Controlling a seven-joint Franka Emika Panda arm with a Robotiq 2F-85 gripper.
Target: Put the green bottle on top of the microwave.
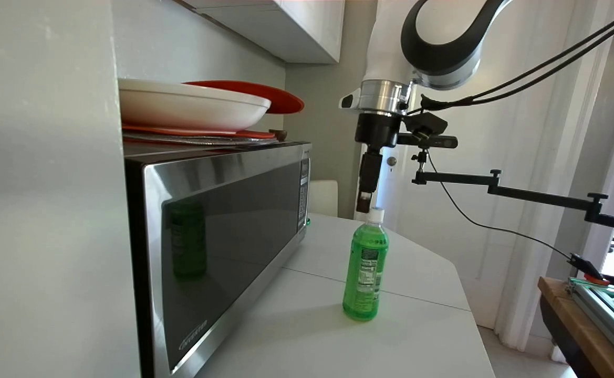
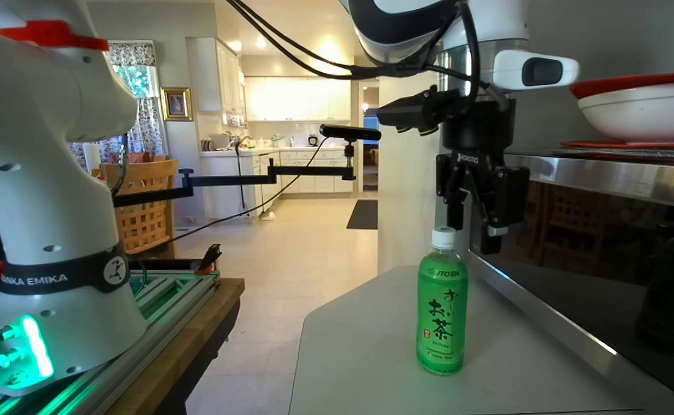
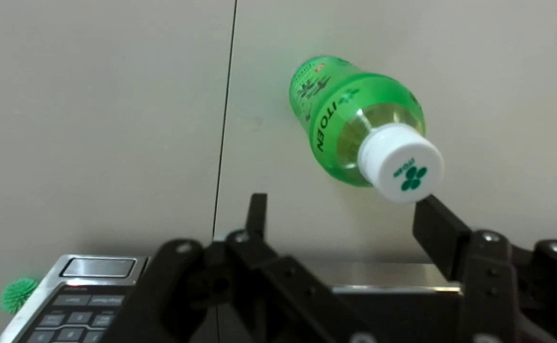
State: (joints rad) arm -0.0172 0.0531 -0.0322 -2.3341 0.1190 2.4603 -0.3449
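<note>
The green bottle [image 1: 365, 273] with a white cap stands upright on the white counter, in front of the microwave [image 1: 222, 236]. Its label shows in an exterior view [image 2: 441, 323], and the wrist view [image 3: 340, 112] looks down on its cap. The microwave's control panel [image 3: 75, 309] is at the wrist view's lower left. My gripper [image 2: 473, 233] points down with its fingers spread and nothing between them. Its tips [image 3: 344, 202] are about at cap height, on the microwave side of the bottle. One fingertip is right by the cap; I cannot tell whether it touches.
On the microwave lie a white bowl [image 1: 186, 105], a red plate [image 1: 264, 94] and flat items under them. A wall cabinet [image 1: 296, 31] hangs above. A black camera arm [image 2: 227, 178] reaches across beside the counter. A green spiky ball [image 3: 18, 295] lies beside the microwave.
</note>
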